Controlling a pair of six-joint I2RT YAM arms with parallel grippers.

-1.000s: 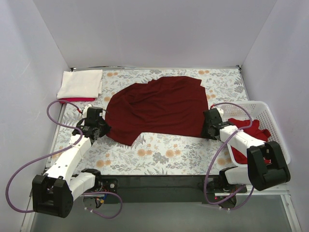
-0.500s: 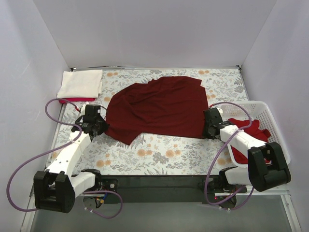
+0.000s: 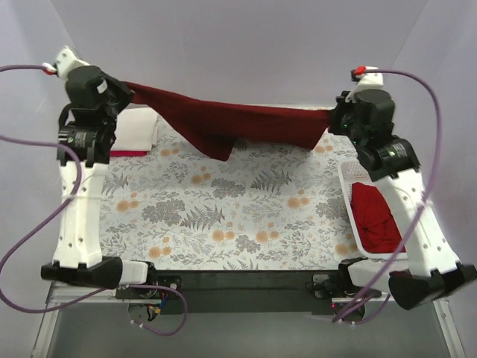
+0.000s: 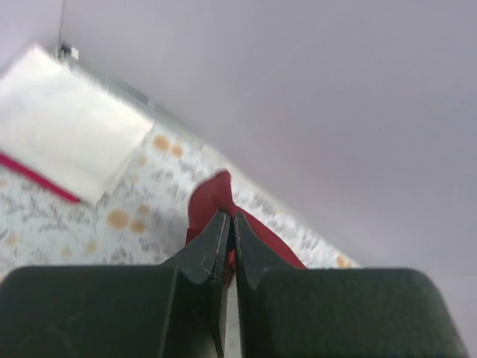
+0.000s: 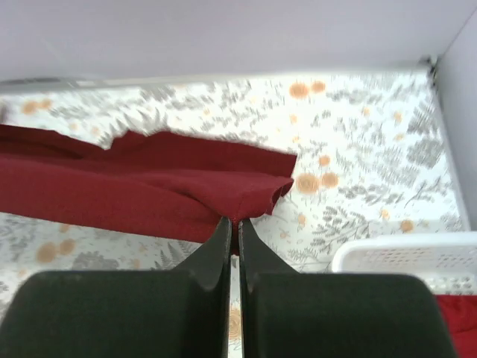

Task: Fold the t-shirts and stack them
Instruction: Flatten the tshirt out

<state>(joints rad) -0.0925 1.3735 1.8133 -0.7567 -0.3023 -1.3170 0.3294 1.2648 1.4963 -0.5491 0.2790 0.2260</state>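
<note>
A dark maroon t-shirt hangs stretched in the air between my two raised grippers, its middle sagging above the far part of the table. My left gripper is shut on its left edge; a bunch of the maroon cloth shows past the closed tips. My right gripper is shut on its right edge, where the maroon cloth spreads to the left of the tips. A folded cream-white t-shirt lies on a brighter red one at the far left, and the cream one also shows in the left wrist view.
A white lattice basket stands at the right edge with red cloth inside; its rim also shows in the right wrist view. The floral table cover lies under the hanging shirt. Grey walls close in the back and sides.
Both arms have risen from table level, lifting the maroon shirt off the table by its two edges. It lay spread flat before; now it hangs taut between the grippers.
</note>
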